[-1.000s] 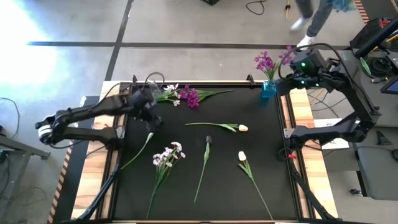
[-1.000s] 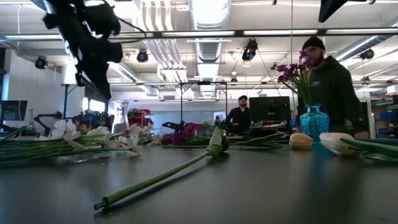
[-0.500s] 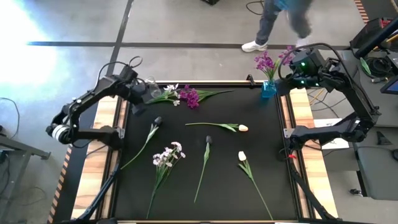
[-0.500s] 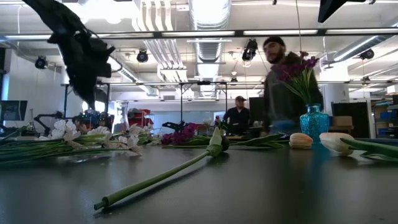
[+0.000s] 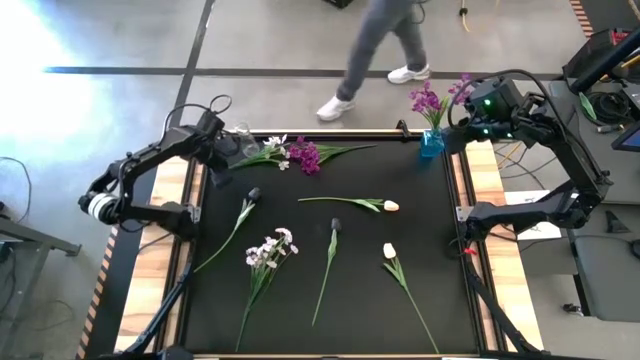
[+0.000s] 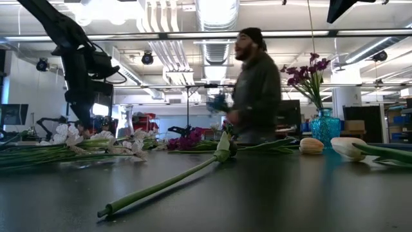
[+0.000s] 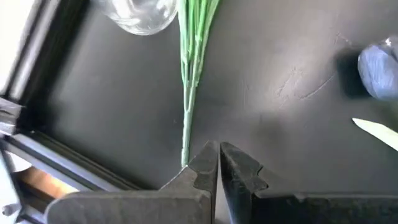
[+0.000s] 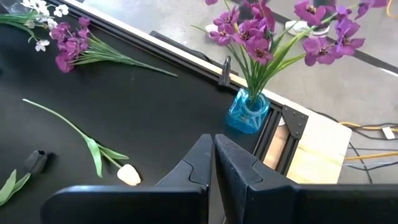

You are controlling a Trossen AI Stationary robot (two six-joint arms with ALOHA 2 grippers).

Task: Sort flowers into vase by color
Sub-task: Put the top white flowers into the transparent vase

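1. My left gripper (image 7: 217,163) is clenched and empty, hovering at the far left corner of the bench just past the stem end of a white spray (image 7: 189,81), near a clear glass vase (image 5: 243,138). My right gripper (image 8: 213,163) is clenched on nothing too, waiting high beside the blue vase (image 5: 431,143) at the far right corner.
2. Progress, as I judge it: early. The blue vase holds purple flowers (image 5: 430,100); the clear vase looks empty.
3. Left to sort: a purple spray (image 5: 305,155) and white spray lying together at the far edge, another white spray (image 5: 270,250), two dark tulips (image 5: 253,194) (image 5: 335,225), two cream tulips (image 5: 390,206) (image 5: 388,250), all loose on the mat.
4. The bench (image 5: 176,180) is wood-edged with a black mat (image 5: 420,220).
5. Beyond it, a grey taped floor; a person (image 6: 254,84) walks past.
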